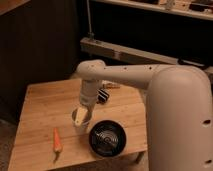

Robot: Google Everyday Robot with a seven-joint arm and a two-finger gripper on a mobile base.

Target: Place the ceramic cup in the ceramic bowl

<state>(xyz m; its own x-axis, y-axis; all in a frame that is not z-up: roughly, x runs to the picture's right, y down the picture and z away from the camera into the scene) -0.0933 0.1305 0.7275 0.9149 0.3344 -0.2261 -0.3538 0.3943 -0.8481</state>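
Largest in view, at the right: bulky white rounded robot arm (175,110), stretching to the left and then bending straight down over the table.

Below it, light wooden slatted table (45,105), square-shaped, standing before a dark wall.

Near the front edge of the table, wide shallow black glossy ceramic bowl (107,139) with pale rings inside, upright, nothing in it.

To the left of the bowl, well apart from it, small orange carrot (57,140), lying flat with the thin end toward the back.

Behind the lowered wrist, near the back of the table, small dark object with pale stripes (103,96), partly hidden; cannot tell what kind of thing.

Just beside the bowl on its left side, small white handleless ceramic cup (84,123), upright, lifted off the wood, outside the bowl; touching it or not, cannot tell.

Right at the cup's rim, coming from above, pale gripper (80,117). Cannot tell whether spread, closed, or already holding the cup.
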